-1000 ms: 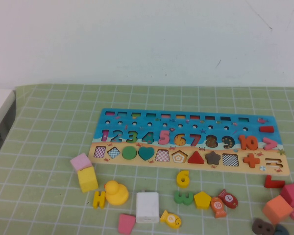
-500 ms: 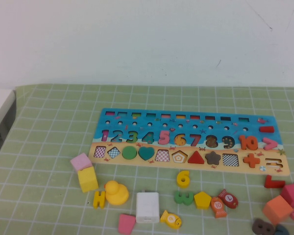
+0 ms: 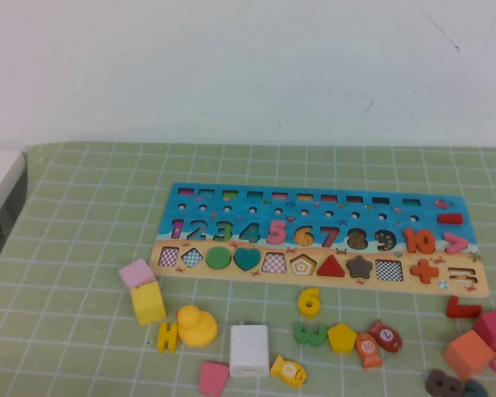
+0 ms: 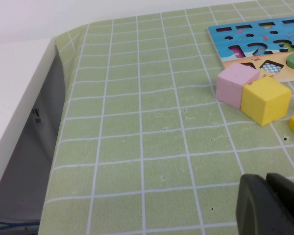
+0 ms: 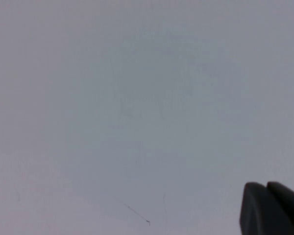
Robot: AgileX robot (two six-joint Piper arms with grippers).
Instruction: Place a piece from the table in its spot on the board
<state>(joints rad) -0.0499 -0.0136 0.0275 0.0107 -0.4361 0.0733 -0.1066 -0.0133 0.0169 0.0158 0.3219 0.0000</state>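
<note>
The yellow numeral 6 piece [image 3: 310, 301] lies flat on the green grid mat [image 3: 83, 248], just in front of the board [image 3: 322, 238]. The board has a blue upper part with coloured numerals and a tan strip of shape cut-outs; its left end also shows in the left wrist view [image 4: 255, 39]. Neither gripper shows in the high view. My left gripper [image 4: 265, 182] is shut and empty, above bare mat [image 4: 137, 147] well left of the board. My right gripper [image 5: 265, 190] is shut and empty, facing only a plain grey-white wall.
Loose pieces lie in front of the board: a pink cube [image 3: 136, 273] and yellow cube [image 3: 148, 303], a yellow duck [image 3: 196, 325], a white block [image 3: 249, 350], a green 3 [image 3: 310, 334], a yellow pentagon [image 3: 341, 337], fish pieces [image 3: 377, 341] and red blocks [image 3: 479, 339]. The table's left edge [image 4: 44, 147] drops off.
</note>
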